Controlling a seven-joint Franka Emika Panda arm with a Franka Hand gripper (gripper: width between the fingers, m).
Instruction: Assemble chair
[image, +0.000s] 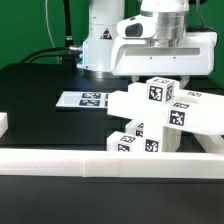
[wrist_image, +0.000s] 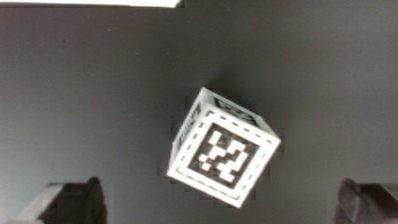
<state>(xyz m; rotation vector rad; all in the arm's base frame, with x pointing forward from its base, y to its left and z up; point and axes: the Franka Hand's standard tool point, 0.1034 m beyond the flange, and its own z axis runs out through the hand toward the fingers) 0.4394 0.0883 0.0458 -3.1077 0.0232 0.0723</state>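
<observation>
In the wrist view the gripper (wrist_image: 221, 195) stands wide open and holds nothing. Its two dark fingers (wrist_image: 71, 200) are well apart, and a white tagged block (wrist_image: 226, 148) of the chair shows between them against the black table (wrist_image: 107, 90), touched by neither finger. In the exterior view the chair parts (image: 155, 120) lie piled together on the exterior view's right, just behind the long white border rail (image: 80, 160). The marker board (image: 85, 100) lies flat beside them toward the exterior view's left, and the arm (image: 160, 40) hangs behind the pile.
</observation>
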